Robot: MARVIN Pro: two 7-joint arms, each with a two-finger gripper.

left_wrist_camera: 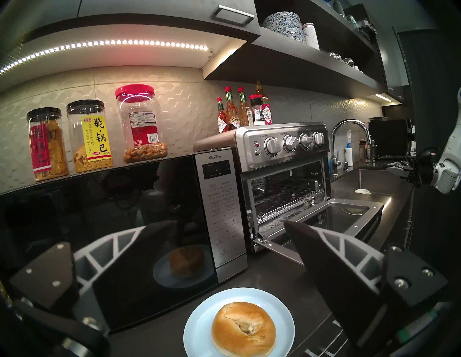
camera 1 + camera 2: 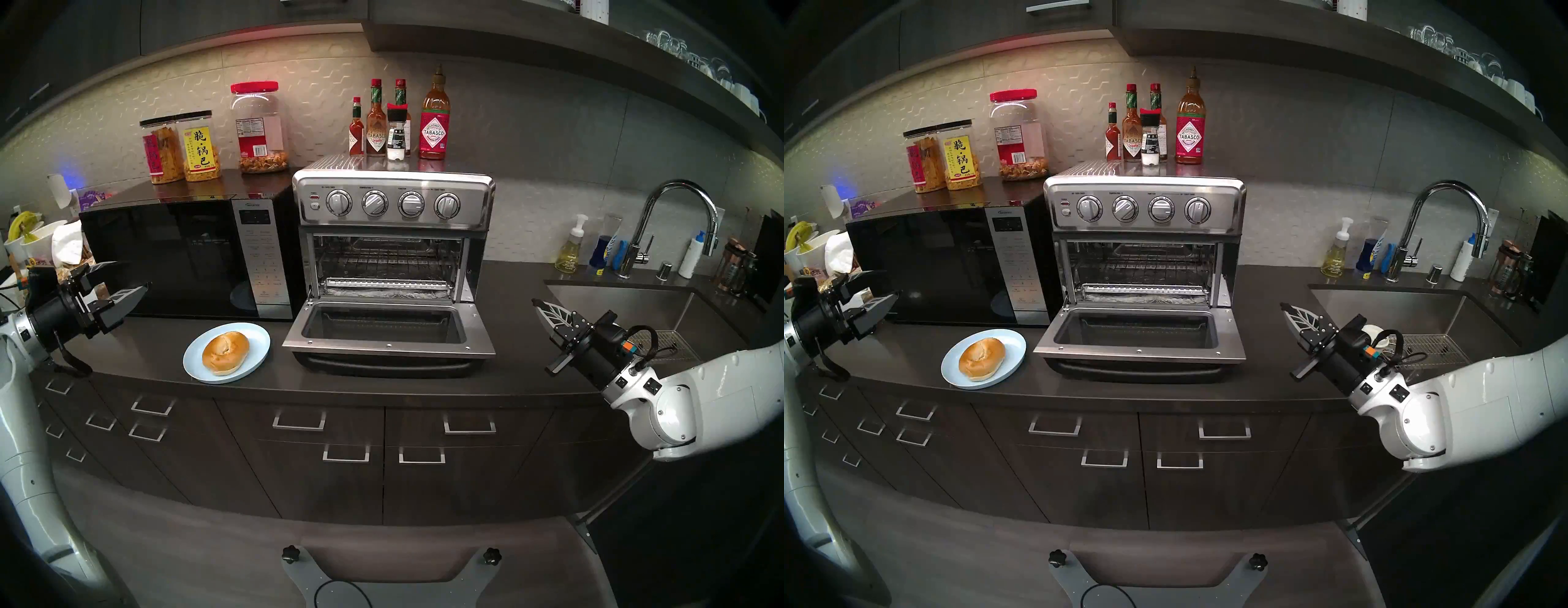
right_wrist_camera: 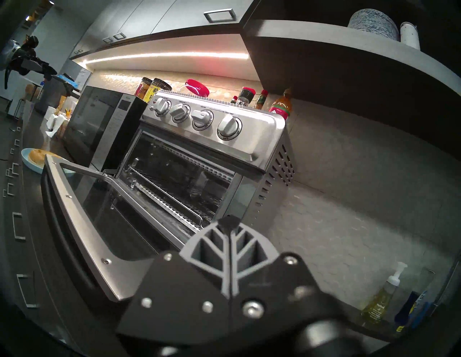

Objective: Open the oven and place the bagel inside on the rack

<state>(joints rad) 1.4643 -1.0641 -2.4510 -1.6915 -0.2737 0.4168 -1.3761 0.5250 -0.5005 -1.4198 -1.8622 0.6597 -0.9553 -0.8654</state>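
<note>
The steel oven (image 2: 392, 204) (image 3: 212, 139) stands mid-counter with its glass door (image 2: 388, 327) dropped flat toward me. Inside, the wire rack (image 2: 382, 259) (image 2: 1140, 266) spans the cavity above a foil-lined tray. The golden bagel (image 2: 225, 347) (image 1: 243, 327) lies on a pale blue plate (image 2: 254, 335), left of the door. My left gripper (image 2: 131, 277) (image 1: 219, 225) hovers open and empty, up and left of the plate, before the microwave. At the right, my right gripper (image 2: 535, 302) (image 3: 229, 222) is shut on nothing, pointing at the oven from beside the sink.
A black microwave (image 2: 186, 259) sits left of the oven with snack jars (image 2: 259, 127) on top. Sauce bottles (image 2: 399, 123) stand on the oven. The sink (image 2: 636, 305), faucet (image 2: 674, 220) and soap bottles are at the right. Cups and clutter (image 2: 38, 242) crowd the far left.
</note>
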